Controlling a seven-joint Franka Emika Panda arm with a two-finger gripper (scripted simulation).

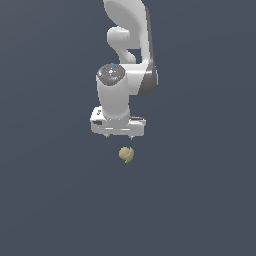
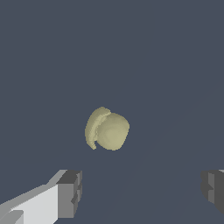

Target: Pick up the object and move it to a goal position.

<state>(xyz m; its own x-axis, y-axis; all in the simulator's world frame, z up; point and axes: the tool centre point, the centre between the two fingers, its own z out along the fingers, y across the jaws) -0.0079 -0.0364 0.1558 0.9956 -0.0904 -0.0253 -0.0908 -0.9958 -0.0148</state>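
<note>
- In the wrist view, the gripper (image 2: 140, 192) fills the near edge of the picture: two dark grey fingertips (image 2: 70, 192), set wide apart with bare floor between them, so the tool is spread and pinches nothing.
- One fingertip sits at the end of a white finger body; the other shows only as a grey block at the picture's edge.
- Beyond the fingertips, the object (image 2: 107, 129) lies on the dark slate floor (image 2: 175, 65), clear of both fingers and touching neither.
- The object is a small pale yellow-olive lump, roundish, with a smooth bulging side and a thinner curved rim or flap along the other side, and a notch where the two meet.
- In the exterior view, the object (image 1: 126, 154) rests on the floor (image 1: 50, 200) just beyond the white gripper (image 1: 119, 137), a little toward the exterior view's right of its middle, with a narrow gap between them.
- The gripper's short finger stubs barely show under the broad white hand, and the lump is much smaller than that hand.
- Farther back, the white arm (image 1: 127, 50) rises from the wrist through a grey-capped joint and a curved link up to the picture's top edge.
</note>
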